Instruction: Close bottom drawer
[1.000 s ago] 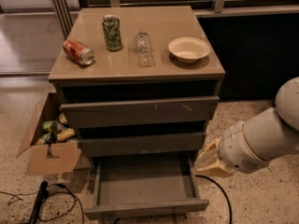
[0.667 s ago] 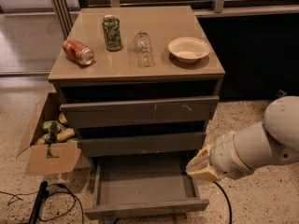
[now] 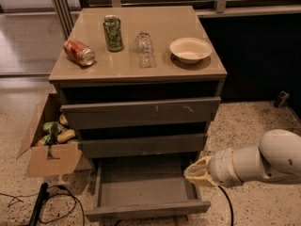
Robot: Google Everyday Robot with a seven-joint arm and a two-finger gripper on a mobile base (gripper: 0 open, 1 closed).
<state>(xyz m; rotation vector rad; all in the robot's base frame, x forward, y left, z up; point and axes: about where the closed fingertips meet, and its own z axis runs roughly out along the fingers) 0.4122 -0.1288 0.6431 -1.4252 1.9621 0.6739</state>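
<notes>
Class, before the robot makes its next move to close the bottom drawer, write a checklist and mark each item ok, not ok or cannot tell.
1. bottom drawer pulled out, awaiting the push: ok.
2. Nothing seen lying inside the drawer to jam it: ok.
3. gripper placed in front of the front panel: not ok; it sits by the drawer's right wall, behind the panel.
4. Gripper touching the drawer: cannot tell.
5. cardboard box apart from the drawer, left of the cabinet: ok.

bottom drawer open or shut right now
Open: the bottom drawer sticks far out, its flat grey inside showing. The gripper is beside its right wall.
</notes>
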